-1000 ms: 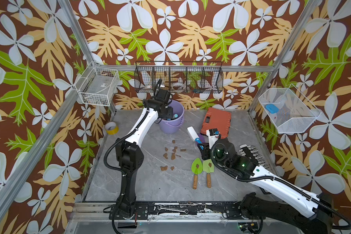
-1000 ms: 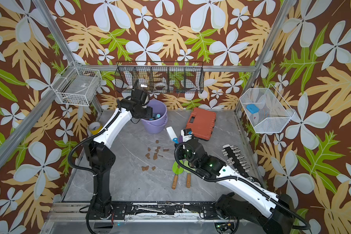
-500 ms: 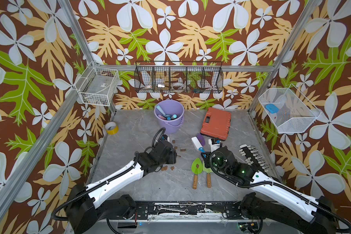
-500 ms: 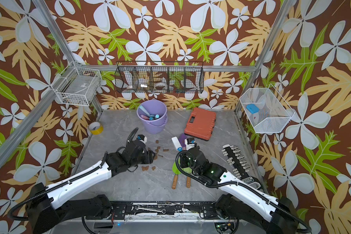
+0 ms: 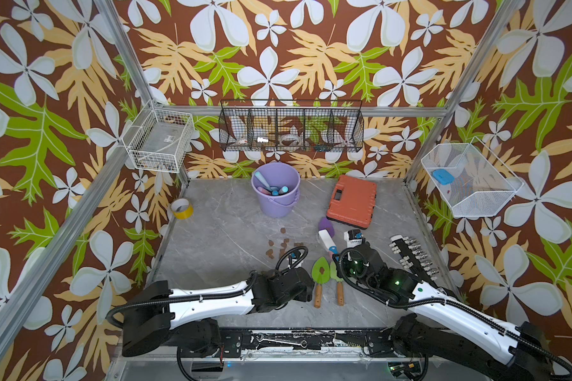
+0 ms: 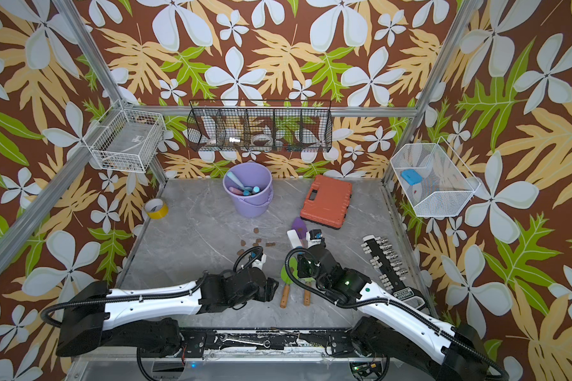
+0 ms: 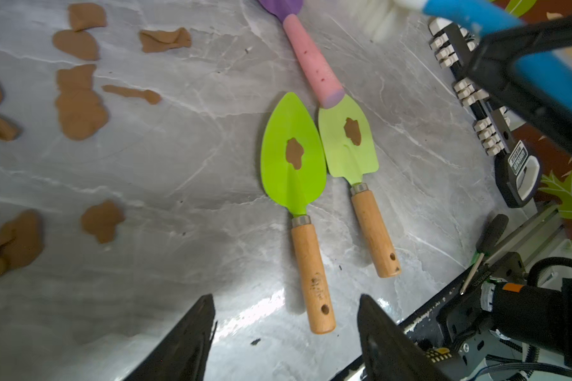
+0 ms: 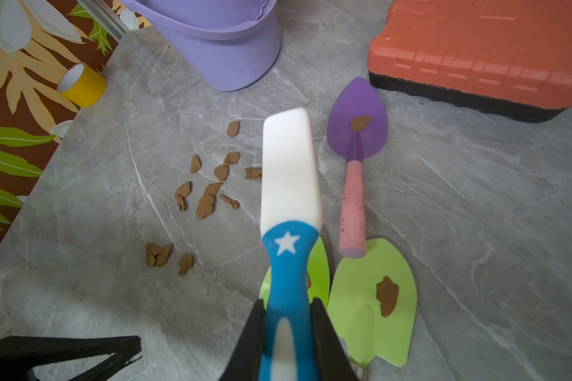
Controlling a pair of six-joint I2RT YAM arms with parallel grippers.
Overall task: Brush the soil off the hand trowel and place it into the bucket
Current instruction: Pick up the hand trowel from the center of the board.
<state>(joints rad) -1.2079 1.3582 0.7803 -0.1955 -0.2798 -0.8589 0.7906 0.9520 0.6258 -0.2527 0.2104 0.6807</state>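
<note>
Two green hand trowels with wooden handles lie side by side near the front, a pointed one (image 7: 278, 178) and a square one (image 7: 347, 155). Each blade carries a brown blob of soil (image 7: 294, 153). My left gripper (image 7: 284, 298) is open just short of the pointed trowel's handle end, with nothing between its fingers. My right gripper (image 8: 289, 305) is shut on a blue-and-white brush (image 8: 289, 184) held above the green blades. A purple trowel with a pink handle (image 8: 370, 138) also bears soil. The lavender bucket (image 5: 275, 201) stands at the back with tools inside.
Loose soil blobs (image 8: 207, 201) lie scattered left of the trowels. An orange case (image 5: 352, 201) sits at the back right, a socket rail (image 5: 413, 255) along the right edge and a yellow tape roll (image 5: 181, 208) at the left. Wire baskets hang on the walls.
My left arm has swung from the bucket at the back down to the front beside the green trowels, and its jaws have widened. The right arm has drawn the brush back slightly.
</note>
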